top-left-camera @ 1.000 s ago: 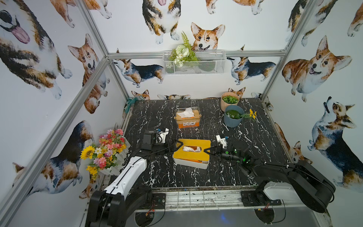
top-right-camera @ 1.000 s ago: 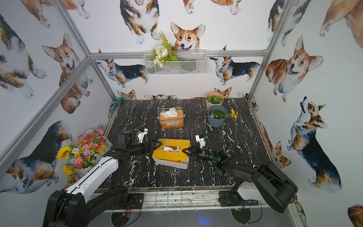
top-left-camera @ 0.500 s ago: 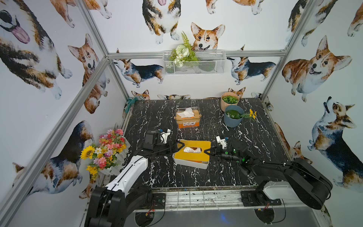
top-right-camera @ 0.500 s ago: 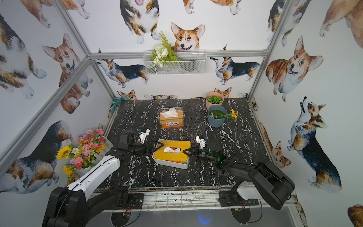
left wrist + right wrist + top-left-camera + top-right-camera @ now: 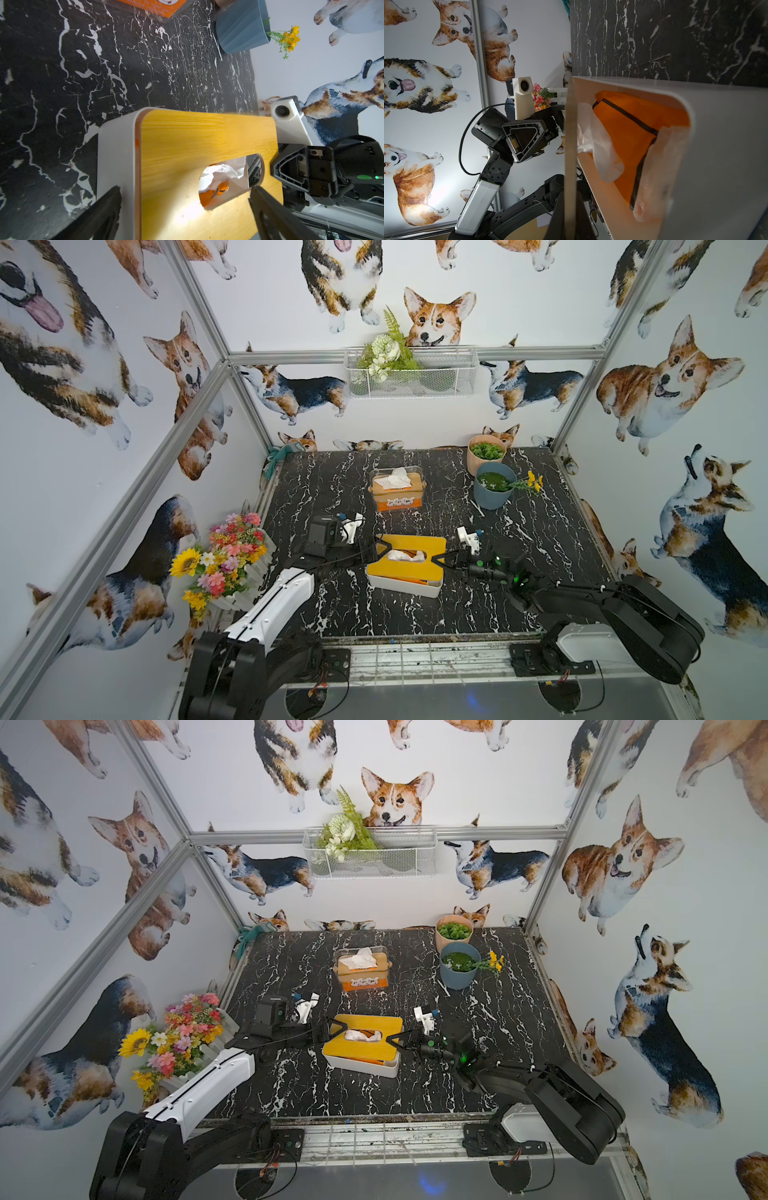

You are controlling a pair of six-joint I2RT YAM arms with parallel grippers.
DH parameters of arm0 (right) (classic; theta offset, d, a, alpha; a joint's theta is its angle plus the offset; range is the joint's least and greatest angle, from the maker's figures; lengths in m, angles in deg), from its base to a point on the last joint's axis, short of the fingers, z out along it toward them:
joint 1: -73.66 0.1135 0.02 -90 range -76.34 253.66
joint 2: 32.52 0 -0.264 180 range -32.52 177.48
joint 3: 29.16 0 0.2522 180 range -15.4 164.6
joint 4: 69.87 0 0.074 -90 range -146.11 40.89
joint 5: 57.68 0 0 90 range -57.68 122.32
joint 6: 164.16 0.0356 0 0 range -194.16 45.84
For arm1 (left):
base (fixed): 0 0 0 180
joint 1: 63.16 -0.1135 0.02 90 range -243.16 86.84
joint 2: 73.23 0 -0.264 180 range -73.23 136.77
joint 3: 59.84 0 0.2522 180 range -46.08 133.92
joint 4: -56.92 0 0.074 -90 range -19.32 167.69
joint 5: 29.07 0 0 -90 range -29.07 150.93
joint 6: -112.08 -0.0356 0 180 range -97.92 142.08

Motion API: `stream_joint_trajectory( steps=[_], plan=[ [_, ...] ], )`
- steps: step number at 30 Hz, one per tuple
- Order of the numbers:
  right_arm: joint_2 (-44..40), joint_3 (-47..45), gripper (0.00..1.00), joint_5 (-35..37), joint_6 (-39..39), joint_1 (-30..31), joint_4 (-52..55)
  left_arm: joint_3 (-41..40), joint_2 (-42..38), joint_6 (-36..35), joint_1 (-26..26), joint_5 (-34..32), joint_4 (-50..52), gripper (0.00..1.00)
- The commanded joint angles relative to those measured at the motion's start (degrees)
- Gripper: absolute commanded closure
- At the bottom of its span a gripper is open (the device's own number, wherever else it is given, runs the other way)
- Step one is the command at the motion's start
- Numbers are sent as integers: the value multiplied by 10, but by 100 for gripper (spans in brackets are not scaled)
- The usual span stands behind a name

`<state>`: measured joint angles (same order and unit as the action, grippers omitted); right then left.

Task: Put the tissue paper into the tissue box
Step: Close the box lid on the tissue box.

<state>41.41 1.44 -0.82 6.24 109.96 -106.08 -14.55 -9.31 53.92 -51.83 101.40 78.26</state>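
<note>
Black marble tabletop [image 5: 415, 614] carries the white tissue box [image 5: 399, 588] at centre. Its wooden lid [image 5: 411, 573] hides most of the interior in both top views. The right wrist view shows an orange tissue pack [image 5: 623, 135] inside. Tissue paper [image 5: 403, 556] shows through the lid slot from below.

Right gripper [image 5: 436, 561]: jaws together on the lid edge, fingertips partly cut off. Left gripper [image 5: 379, 551]: jaws wide apart at the opposite end, holding nothing.

Corgi-print walls [image 5: 665, 489] enclose the cell. A second tissue box [image 5: 397, 493], blue plant pot [image 5: 492, 497] and flower bouquet [image 5: 224, 560] stand toward the edges.
</note>
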Motion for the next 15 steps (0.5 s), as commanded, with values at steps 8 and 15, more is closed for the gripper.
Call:
stream_joint_trajectory(
  steps=[8, 15],
  plan=[
    [11, -1, 100, -4, -4, 4, -47, -1, 2, -4, 3, 0, -7, 0],
    [10, -2, 100, -2, -7, 4, -45, -1, 6, -5, 4, 0, -8, 0]
  ],
)
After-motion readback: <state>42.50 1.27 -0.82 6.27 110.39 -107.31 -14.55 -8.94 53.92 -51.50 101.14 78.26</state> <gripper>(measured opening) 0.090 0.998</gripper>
